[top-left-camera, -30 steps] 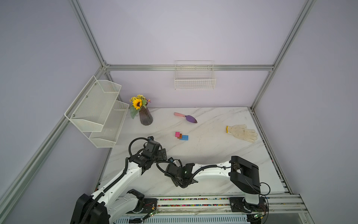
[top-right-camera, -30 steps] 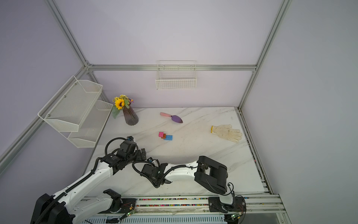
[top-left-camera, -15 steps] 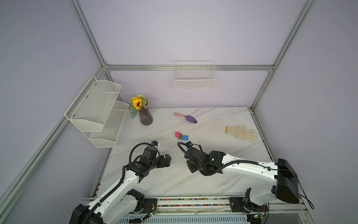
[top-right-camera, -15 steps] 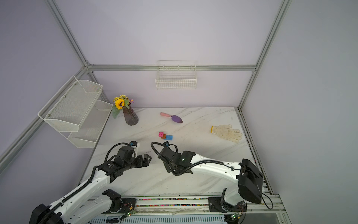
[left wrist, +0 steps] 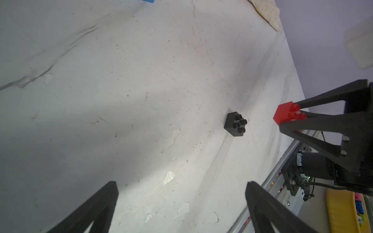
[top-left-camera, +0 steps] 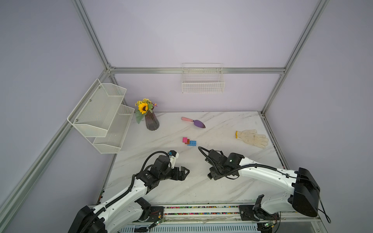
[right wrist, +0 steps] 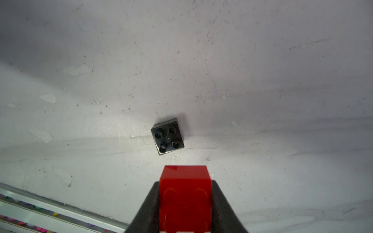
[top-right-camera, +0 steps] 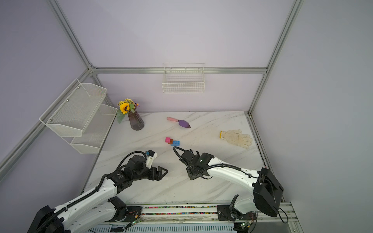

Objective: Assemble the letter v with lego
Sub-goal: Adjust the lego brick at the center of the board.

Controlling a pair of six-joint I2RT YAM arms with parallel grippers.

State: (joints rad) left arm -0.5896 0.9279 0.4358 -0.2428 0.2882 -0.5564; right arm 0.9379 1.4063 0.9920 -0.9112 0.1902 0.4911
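The right gripper (right wrist: 185, 193) clamps the red brick (right wrist: 184, 175) just above the loose black brick (right wrist: 167, 136) on the near side, probably keeping it for a tip, while the left gripper (left wrist: 181, 183) hangs wide open and empty beside them, and the joined pink-orange-blue bricks (top-left-camera: 189, 141) lie farther back, mid-table.

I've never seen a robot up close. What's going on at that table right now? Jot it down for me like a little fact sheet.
left gripper: open, holding nothing
right gripper: shut on the red brick, raised off the table
black brick: alone on the table, studs up, touched by neither gripper
started build: pink brick, orange-brown brick and blue brick touching in a stepped row, mid-table
other things: trowel, glove, vase of flowers, all farther back
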